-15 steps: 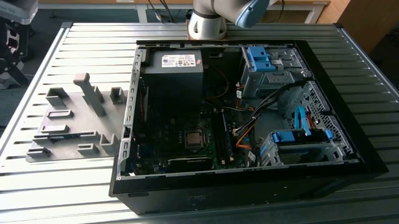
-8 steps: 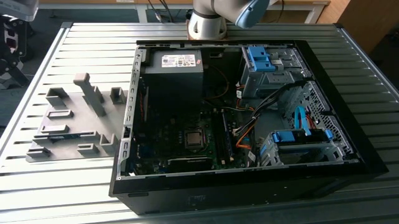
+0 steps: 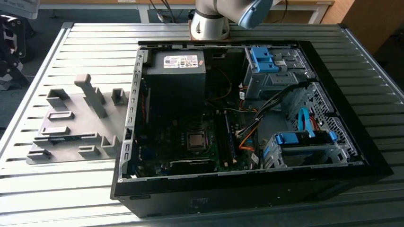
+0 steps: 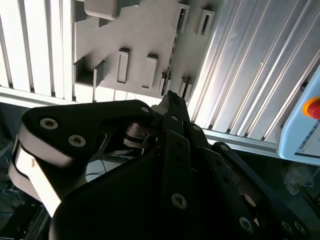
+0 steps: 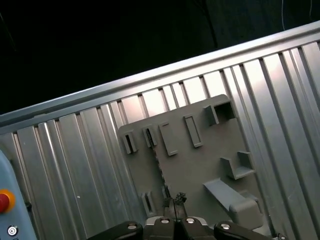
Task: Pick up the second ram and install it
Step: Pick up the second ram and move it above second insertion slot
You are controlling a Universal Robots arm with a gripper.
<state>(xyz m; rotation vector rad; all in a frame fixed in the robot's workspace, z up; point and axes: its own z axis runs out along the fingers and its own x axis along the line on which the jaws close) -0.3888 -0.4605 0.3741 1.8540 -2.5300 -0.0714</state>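
The second ram (image 3: 71,138) is a thin blue-green stick standing on edge in a slot of the grey fixture plate (image 3: 75,120), at the exterior view's left beside the open computer case (image 3: 246,118). In both wrist views it appears edge-on as a dark thin line, the ram (image 5: 159,167) (image 4: 173,42) running across the plate (image 5: 200,165) (image 4: 140,35). My black gripper (image 5: 173,200) (image 4: 172,97) hangs well above the plate, roughly over one end of the ram. Its fingers are shut with nothing between them.
The case holds a motherboard (image 3: 189,142) with long black slots (image 3: 228,137), a power supply (image 3: 177,66) and blue drive cages (image 3: 303,142). Grey blocks (image 3: 92,94) rise from the fixture plate. A pendant with a red button (image 4: 312,107) lies at the edge of the ribbed metal table (image 3: 94,42).
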